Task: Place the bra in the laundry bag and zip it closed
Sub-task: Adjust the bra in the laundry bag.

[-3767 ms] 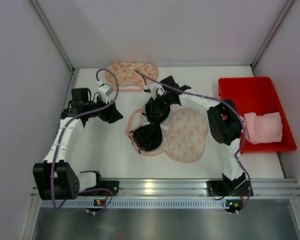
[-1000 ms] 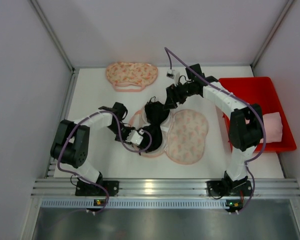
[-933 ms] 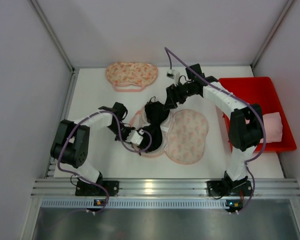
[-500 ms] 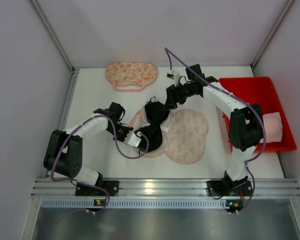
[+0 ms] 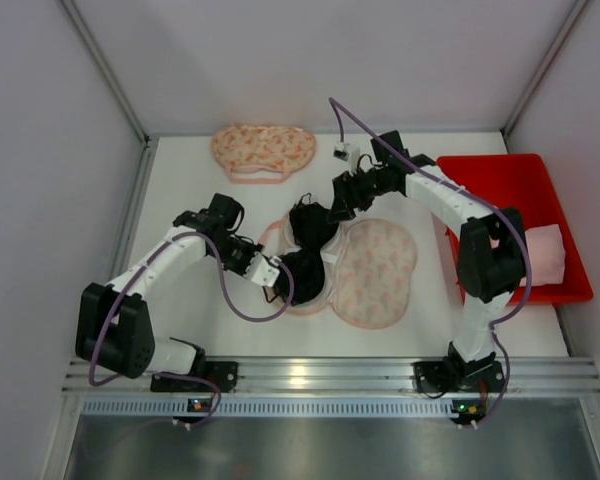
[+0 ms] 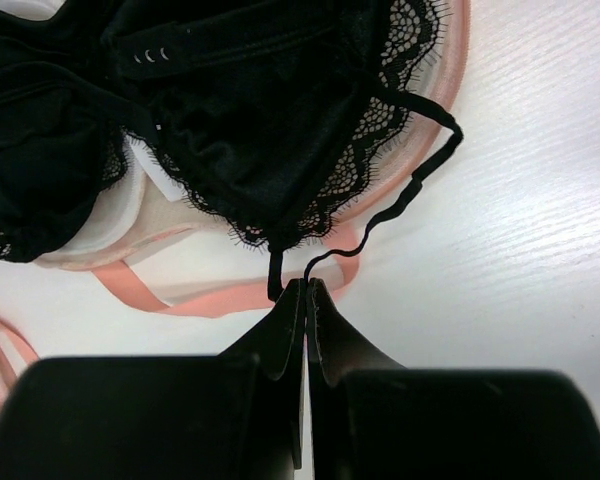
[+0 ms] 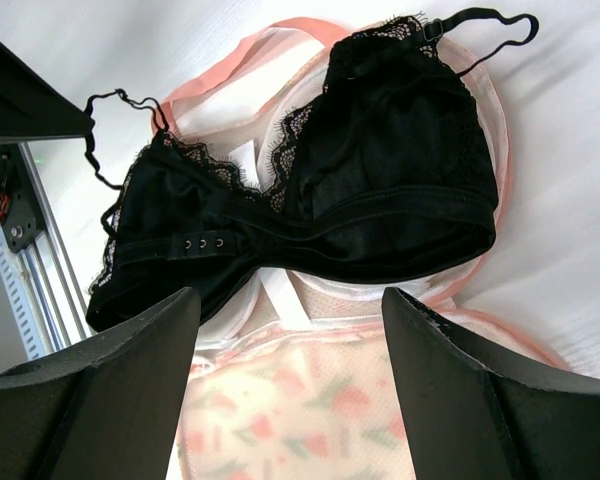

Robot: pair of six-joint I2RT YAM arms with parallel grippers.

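Black lace bra (image 5: 308, 245), lying crumpled on the open, pink-rimmed laundry bag (image 5: 375, 268) at the centre of the table (image 5: 195, 325). Left gripper (image 6: 306, 292): fingers pressed together, pinching the bra's thin strap just off the bag's near-left rim. Right gripper (image 7: 288, 296): fingers spread wide above the far cup, holding nothing. Second floral bag (image 5: 263, 150) at far left; red bin (image 5: 510, 195) holding a pink cloth (image 5: 528, 255) at right.
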